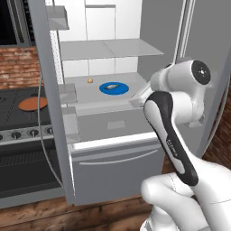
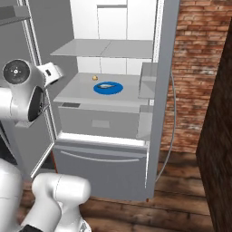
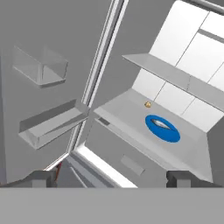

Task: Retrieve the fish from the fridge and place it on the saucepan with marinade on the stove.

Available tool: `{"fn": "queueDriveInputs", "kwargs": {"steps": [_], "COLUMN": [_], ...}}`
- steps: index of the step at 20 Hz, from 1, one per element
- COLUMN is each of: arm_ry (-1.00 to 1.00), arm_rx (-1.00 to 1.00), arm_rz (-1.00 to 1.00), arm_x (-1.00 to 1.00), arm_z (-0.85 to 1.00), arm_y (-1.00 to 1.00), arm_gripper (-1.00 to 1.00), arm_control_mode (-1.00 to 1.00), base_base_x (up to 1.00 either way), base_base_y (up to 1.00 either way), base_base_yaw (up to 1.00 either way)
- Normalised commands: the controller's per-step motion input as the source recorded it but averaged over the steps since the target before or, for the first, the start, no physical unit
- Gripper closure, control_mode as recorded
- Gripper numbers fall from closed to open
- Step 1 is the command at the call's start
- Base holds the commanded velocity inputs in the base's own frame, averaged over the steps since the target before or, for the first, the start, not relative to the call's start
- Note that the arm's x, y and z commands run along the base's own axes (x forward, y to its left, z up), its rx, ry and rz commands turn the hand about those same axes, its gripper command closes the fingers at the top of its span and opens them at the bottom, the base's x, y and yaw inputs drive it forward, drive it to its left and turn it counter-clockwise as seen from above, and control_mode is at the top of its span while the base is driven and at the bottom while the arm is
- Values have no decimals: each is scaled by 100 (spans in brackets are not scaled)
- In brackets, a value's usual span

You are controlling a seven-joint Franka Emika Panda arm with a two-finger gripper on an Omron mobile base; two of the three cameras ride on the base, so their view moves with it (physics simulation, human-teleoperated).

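1. The fish (image 1: 112,86) lies on a blue plate (image 1: 103,88) on the middle shelf (image 1: 85,94) of the open fridge (image 2: 158,54), its long axis running roughly side to side along the shelf in both base views.

2. A tiny yellow-orange lump (image 2: 95,77) sits just beside the plate, toward the back wall, apart from it.

3. The hand (image 3: 111,178) hovers outside the fridge, in front of the shelf edge and off to the right side of the opening; in the hand view the fish (image 3: 161,124) lies ahead and to the right of centre, well apart from the fingertips (image 3: 181,177).

4. The two fingertips stand wide apart with nothing between them: the hand is spread and empty.

5. The coming move looks to be a reach forward and inward over the shelf, with the fingers now turned to close more along the slim body than across it.

6. The saucepan (image 1: 32,103) with its reddish-brown marinade waits on the stove (image 1: 18,119), to the left of the fridge in the left base view.

7. Small white lettering runs along the dark forearm (image 1: 173,144) but is too blurred to read; no other writing or brand is legible.
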Motion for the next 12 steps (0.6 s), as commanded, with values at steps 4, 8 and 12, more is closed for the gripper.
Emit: {"fn": "queueDriveInputs", "kwargs": {"steps": [4, 8, 12], "arm_ry": [9, 9, 6], "arm_rx": [0, 0, 1], "arm_rz": [-25, -25, -28], "arm_x": [-63, -70, -57], "arm_z": [13, 3, 0], "arm_y": [-56, -48, -14], "arm_gripper": [-100, -100, -100], "arm_control_mode": [-100, -100, -100], "base_base_x": [0, 0, 0], "base_base_y": [0, 0, 0], "base_base_yaw": [0, 0, 0]}}
